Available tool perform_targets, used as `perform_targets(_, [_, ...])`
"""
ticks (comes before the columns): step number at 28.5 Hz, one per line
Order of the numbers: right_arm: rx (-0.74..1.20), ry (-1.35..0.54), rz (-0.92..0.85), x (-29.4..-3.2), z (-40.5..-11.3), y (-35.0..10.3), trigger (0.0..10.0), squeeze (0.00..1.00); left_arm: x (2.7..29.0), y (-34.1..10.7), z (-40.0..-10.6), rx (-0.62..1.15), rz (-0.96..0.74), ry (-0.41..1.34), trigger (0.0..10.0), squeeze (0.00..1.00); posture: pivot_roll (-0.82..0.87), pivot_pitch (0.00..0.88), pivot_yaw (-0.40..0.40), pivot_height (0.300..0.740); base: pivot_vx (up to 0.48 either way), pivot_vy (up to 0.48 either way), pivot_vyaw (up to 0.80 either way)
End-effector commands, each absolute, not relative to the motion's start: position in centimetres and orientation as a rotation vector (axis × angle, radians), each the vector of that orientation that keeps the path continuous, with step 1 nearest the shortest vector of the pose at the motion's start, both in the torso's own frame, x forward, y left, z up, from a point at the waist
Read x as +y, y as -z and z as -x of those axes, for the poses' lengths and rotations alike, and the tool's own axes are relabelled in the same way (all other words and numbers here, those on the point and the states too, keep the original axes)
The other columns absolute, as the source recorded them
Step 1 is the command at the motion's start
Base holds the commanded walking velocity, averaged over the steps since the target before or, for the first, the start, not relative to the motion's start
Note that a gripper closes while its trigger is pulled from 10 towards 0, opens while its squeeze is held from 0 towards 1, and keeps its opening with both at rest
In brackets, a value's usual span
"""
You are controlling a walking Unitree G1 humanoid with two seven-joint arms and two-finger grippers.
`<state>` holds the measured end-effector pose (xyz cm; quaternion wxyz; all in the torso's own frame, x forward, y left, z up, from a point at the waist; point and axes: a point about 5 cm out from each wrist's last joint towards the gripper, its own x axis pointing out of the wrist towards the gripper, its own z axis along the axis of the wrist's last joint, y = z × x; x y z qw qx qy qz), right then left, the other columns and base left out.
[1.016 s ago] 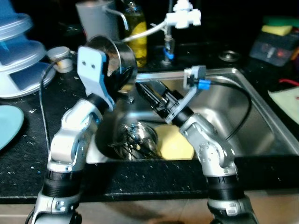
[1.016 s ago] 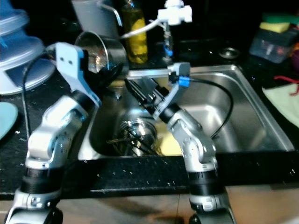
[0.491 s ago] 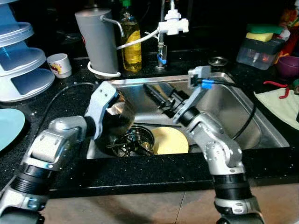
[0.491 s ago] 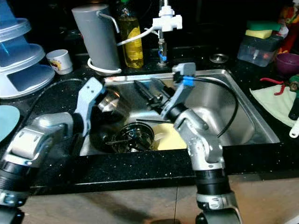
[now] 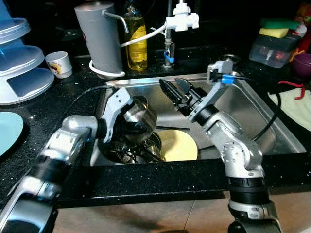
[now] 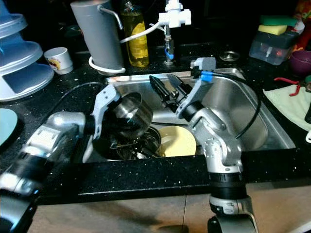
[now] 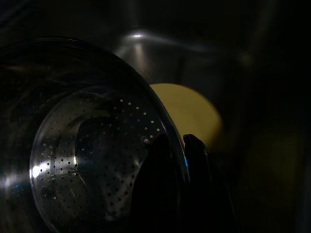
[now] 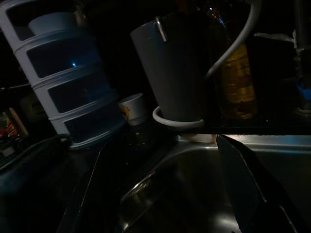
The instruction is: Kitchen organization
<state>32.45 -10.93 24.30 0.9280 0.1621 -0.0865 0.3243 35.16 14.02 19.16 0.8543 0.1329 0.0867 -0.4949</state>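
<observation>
Left gripper (image 7: 176, 145) pinches rim of shiny perforated steel colander bowl (image 5: 138, 116) – held tilted over steel sink (image 5: 252, 116), left of round yellow plate (image 5: 177, 145). Right gripper (image 5: 174, 87) fingers spread, empty – over sink.

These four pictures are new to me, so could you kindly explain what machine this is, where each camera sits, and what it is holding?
It is a humanoid robot with two silver arms, each ending in two long black fingers. The two wide pictures come from cameras in its head, looking down at a steel sink set in a black counter. The two dark pictures come from cameras on its wrists.

The left gripper pinches the rim of a perforated steel bowl, a colander, tilted over the sink. The right gripper hangs open above the basin, holding nothing.

In the sink lie a yellow plate and a wire whisk. Behind stand a grey canister, a bottle of yellow liquid and a small cup.
</observation>
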Motion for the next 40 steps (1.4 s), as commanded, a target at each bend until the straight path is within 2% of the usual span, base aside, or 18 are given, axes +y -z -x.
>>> perform_targets(1, [-0.162,-0.672,-0.327,-10.8,-32.0,-24.2,10.0,0.00,14.4,-18.9,-35.5,0.175,-0.306,1.019,10.0,0.00,-0.07,0.026,0.044,0.740,0.000,0.000,0.00])
perform_targets(4, [-0.163,-0.678,-0.326,-10.7,-31.6,-24.5,10.0,0.00,14.9,-17.3,-36.4,0.219,-0.245,0.947,10.0,0.00,-0.09,0.046,0.045,0.740,0.000,0.000,0.00])
perform_targets(7, [-0.164,-0.684,-0.322,-10.7,-31.3,-24.9,10.0,0.00,15.0,-15.8,-36.5,0.259,-0.214,0.951,10.0,0.00,-0.10,0.062,0.044,0.740,0.000,0.000,0.00])
perform_targets(11, [-0.166,-0.687,-0.317,-10.7,-31.0,-25.3,10.0,0.00,14.9,-15.3,-36.3,0.271,-0.158,0.972,10.0,0.00,-0.11,0.076,0.042,0.740,0.000,0.000,0.00])
perform_targets(15, [-0.172,-0.695,-0.315,-10.8,-30.4,-26.0,10.0,0.00,14.0,-15.0,-36.0,0.260,-0.105,1.068,10.0,0.00,-0.12,0.099,0.036,0.740,0.000,0.000,0.00])
perform_targets(28, [-0.171,-0.705,-0.311,-10.9,-29.6,-26.8,10.0,0.00,13.3,-12.9,-35.5,0.363,-0.108,1.144,10.0,0.00,-0.14,0.101,0.033,0.740,0.000,0.000,0.00])
perform_targets(29, [-0.170,-0.704,-0.311,-10.9,-29.6,-26.8,10.0,0.00,13.3,-13.2,-35.6,0.355,-0.098,1.144,10.0,0.95,-0.13,0.092,0.033,0.740,0.000,0.000,0.00])
perform_targets(30, [-0.170,-0.704,-0.312,-10.7,-29.7,-26.9,10.0,0.00,13.4,-13.4,-35.7,0.348,-0.093,1.142,10.0,1.00,-0.13,0.085,0.035,0.740,0.000,0.000,0.00])
perform_targets(36, [-0.194,-0.716,-0.327,-10.0,-30.0,-27.4,10.0,0.00,14.0,-15.6,-36.5,0.246,-0.132,1.118,10.0,1.00,-0.11,0.060,0.040,0.740,0.000,0.000,0.00])
perform_targets(37, [-0.202,-0.716,-0.331,-10.0,-30.0,-27.6,10.0,0.00,14.2,-17.0,-36.8,0.177,-0.108,1.105,10.0,0.34,-0.10,0.051,0.043,0.740,0.000,0.000,0.00])
perform_targets(38, [-0.206,-0.716,-0.335,-10.0,-30.1,-27.6,10.0,0.00,14.2,-18.1,-36.9,0.121,-0.098,1.099,10.0,0.00,-0.10,0.045,0.044,0.740,0.000,0.000,0.00])
perform_targets(40, [-0.216,-0.719,-0.345,-10.0,-30.3,-27.8,10.0,0.00,14.3,-20.7,-36.9,-0.014,-0.075,1.076,10.0,0.00,-0.09,0.038,0.047,0.740,0.000,0.000,0.00])
